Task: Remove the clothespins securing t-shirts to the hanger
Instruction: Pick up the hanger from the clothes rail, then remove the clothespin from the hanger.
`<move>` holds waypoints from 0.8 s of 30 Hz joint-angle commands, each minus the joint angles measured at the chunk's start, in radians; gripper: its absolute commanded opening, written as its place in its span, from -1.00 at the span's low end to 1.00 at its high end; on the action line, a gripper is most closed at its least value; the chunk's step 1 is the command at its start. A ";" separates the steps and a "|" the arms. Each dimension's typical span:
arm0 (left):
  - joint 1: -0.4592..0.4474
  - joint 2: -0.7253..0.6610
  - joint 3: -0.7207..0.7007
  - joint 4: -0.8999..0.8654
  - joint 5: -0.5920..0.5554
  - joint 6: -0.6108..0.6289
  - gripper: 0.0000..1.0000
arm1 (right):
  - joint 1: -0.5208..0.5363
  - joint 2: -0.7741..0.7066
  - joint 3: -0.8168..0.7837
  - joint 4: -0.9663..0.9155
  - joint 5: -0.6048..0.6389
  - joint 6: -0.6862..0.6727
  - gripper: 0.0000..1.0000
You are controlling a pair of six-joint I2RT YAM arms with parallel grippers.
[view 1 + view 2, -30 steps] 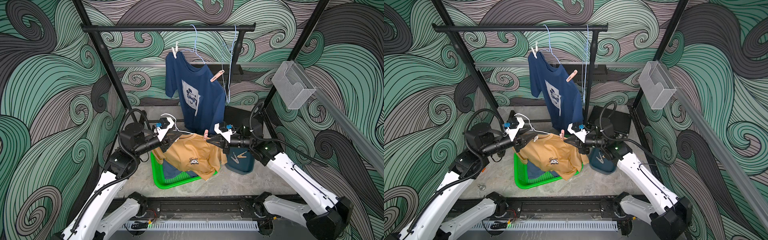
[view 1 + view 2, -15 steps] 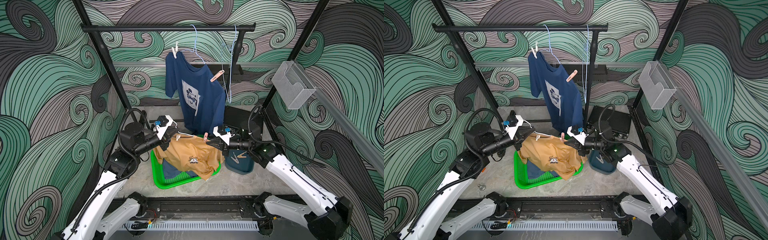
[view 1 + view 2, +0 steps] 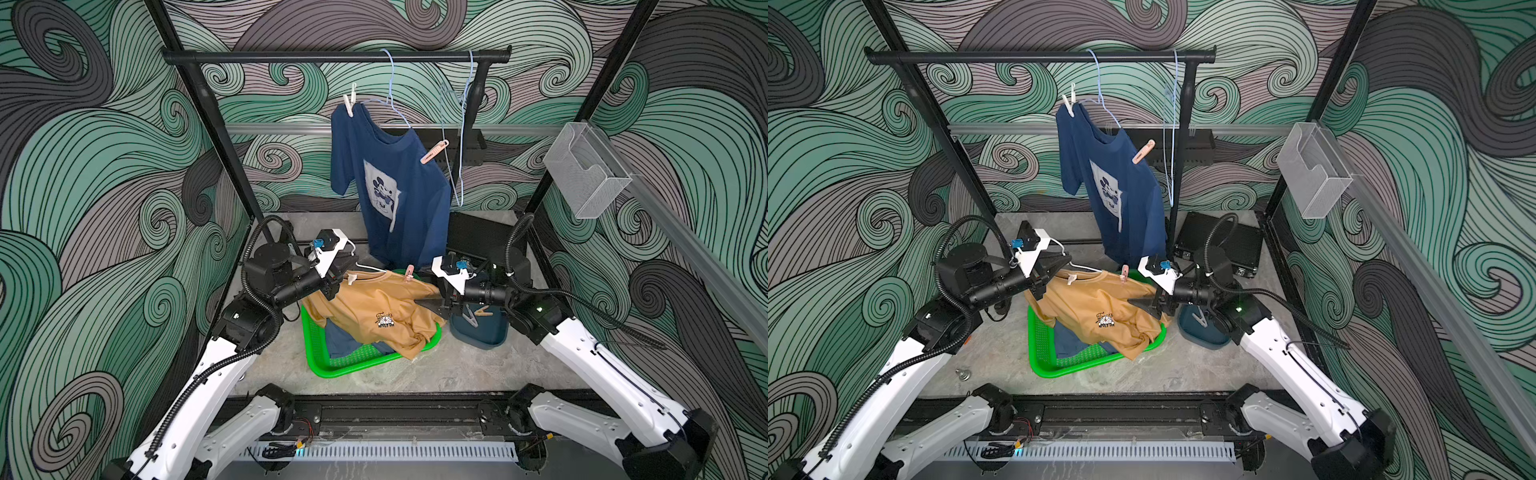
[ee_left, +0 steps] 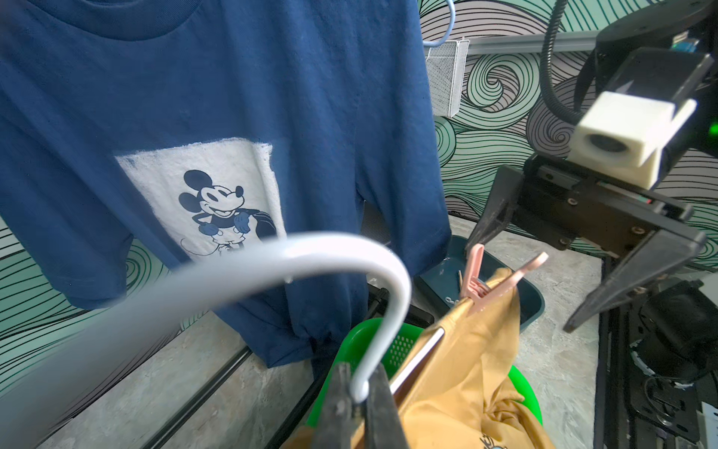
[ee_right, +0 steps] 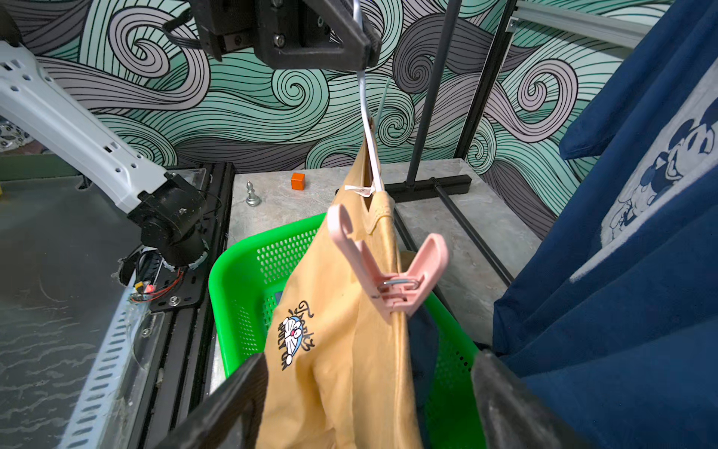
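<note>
Though wide open near the pink clothespin (image 5: 388, 272), right hand (image 4: 523, 283) empty; left hand (image 4: 359, 373) tight on hanger (image 4: 311, 248).

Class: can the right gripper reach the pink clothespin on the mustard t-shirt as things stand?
Probably yes: the right gripper is open, facing the pink clothespin with nothing between, while the left gripper holds the white hanger up.

Only 1 piece of lettering: the chest logo (image 5: 294, 337) on the mustard-tan t-shirt (image 3: 365, 299). It has 2 lines around a blue-white cartoon face, script above and block capitals below. The block line looks like "APOLY ON" (small, not certain). The script is not legible. The navy t-shirt (image 4: 233, 97) has a cartoon-mouse print (image 4: 217, 210) with 0 letters. The neck tag (image 5: 359, 189) is too small to read.
</note>
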 commanded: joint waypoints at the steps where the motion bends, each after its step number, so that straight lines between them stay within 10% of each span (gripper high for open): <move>1: 0.005 -0.024 -0.005 0.023 -0.012 0.007 -1.00 | 0.005 0.019 0.062 -0.066 0.008 0.061 0.75; 12: 0.004 -0.043 -0.019 0.022 -0.021 0.008 -1.00 | 0.058 0.095 0.151 -0.094 -0.003 0.161 0.84; 24: 0.005 -0.053 -0.027 0.019 -0.016 0.007 -1.00 | 0.069 0.157 0.201 -0.049 0.010 0.187 0.43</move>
